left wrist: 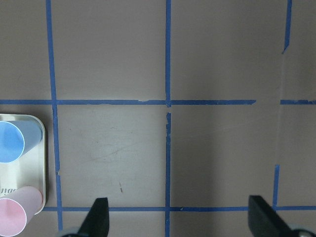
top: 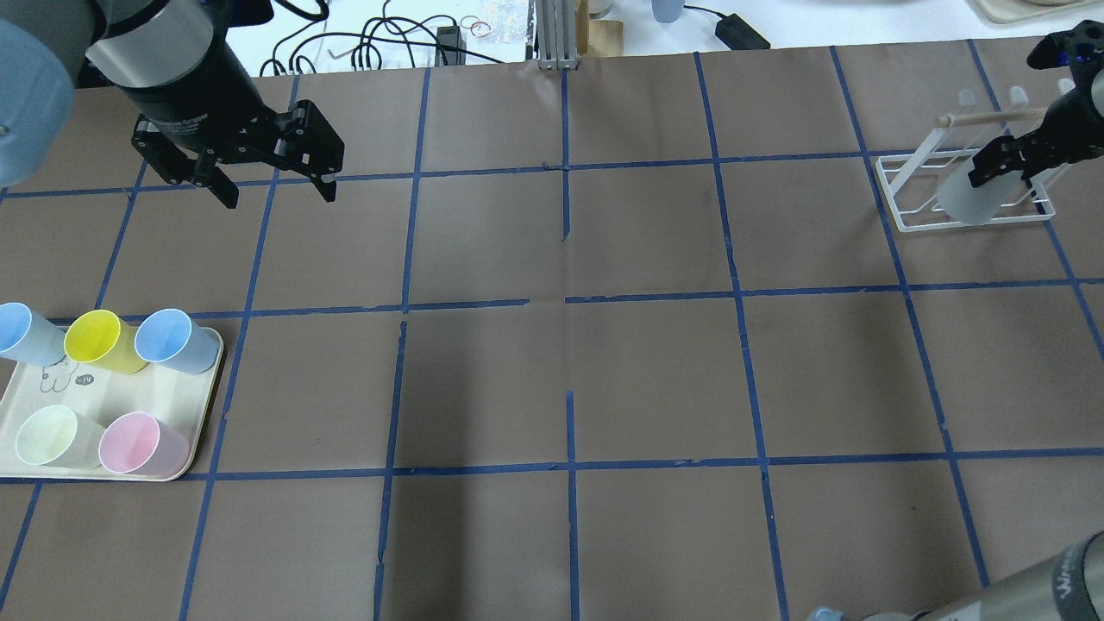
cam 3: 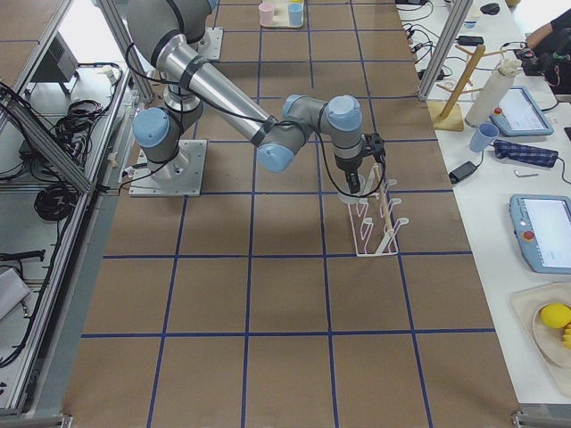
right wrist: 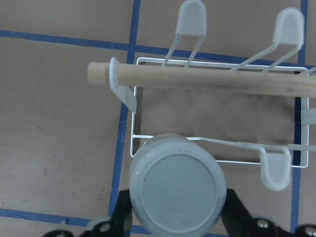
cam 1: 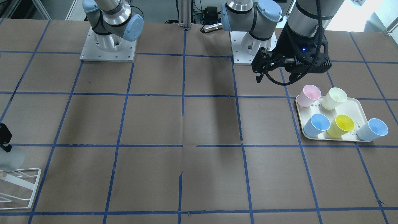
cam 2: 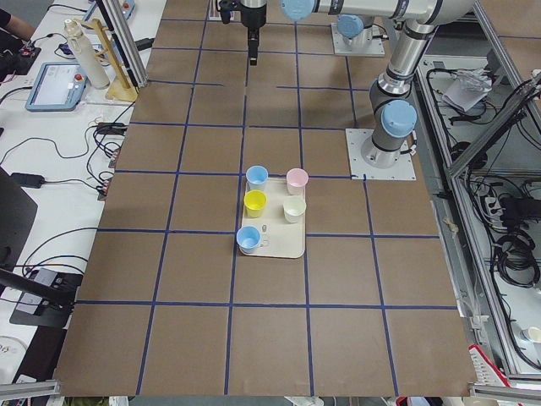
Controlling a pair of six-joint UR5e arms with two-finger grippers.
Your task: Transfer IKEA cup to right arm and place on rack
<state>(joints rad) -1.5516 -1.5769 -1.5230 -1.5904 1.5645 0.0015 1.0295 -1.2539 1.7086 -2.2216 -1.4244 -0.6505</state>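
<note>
My right gripper [top: 1005, 172] is shut on the pale grey IKEA cup [top: 966, 197]. It holds the cup upside down over the near corner of the white wire rack [top: 906, 220]. In the right wrist view the cup's base [right wrist: 177, 190] faces the camera, with a black finger on each side, in front of the rack's wooden rod [right wrist: 207, 81]. I cannot tell whether the cup sits on a prong. In the front-facing view the cup [cam 1: 11, 158] hangs above the rack [cam 1: 29, 186] at the left edge. My left gripper [top: 278, 195] is open and empty, high above the table.
A cream tray [top: 86, 395] at my left holds several cups: pink [top: 138, 442], cream-green [top: 50, 435], yellow [top: 99, 339] and two light blue ones [top: 172, 338]. The tray [left wrist: 42, 163] shows at the left wrist view's edge. Cables and boxes lie beyond the table's far edge.
</note>
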